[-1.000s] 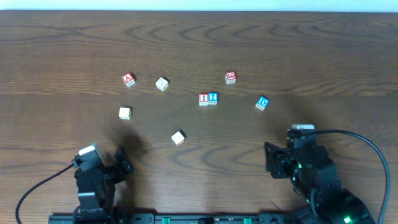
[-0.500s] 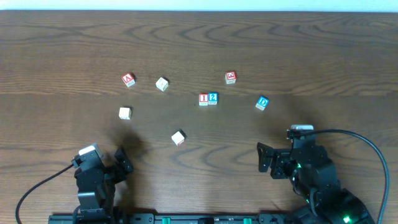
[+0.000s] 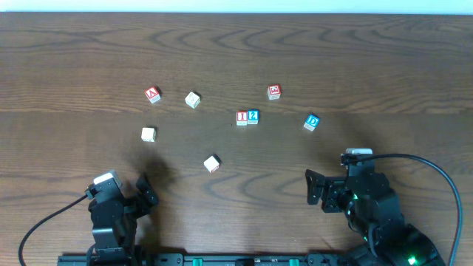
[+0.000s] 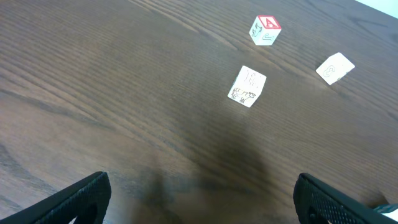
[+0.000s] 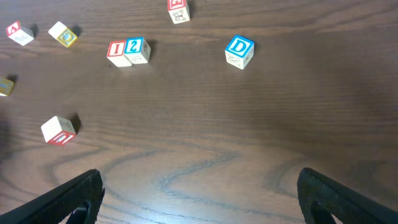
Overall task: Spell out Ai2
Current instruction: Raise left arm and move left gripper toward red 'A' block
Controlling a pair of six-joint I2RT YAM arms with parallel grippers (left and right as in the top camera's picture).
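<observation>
A cube sits well to the left of the I cube and a little farther from the robot. The 2 cube touches the I cube's right side, so only the spot left of the I cube is unfilled. A cube has equal sides, so there is no long axis to favour. It lies almost straight out from the left jaws, far nearer them than the right jaws, with a plain cube on the surface between. Both pairs of jaws stand wide apart, holding nothing
</observation>
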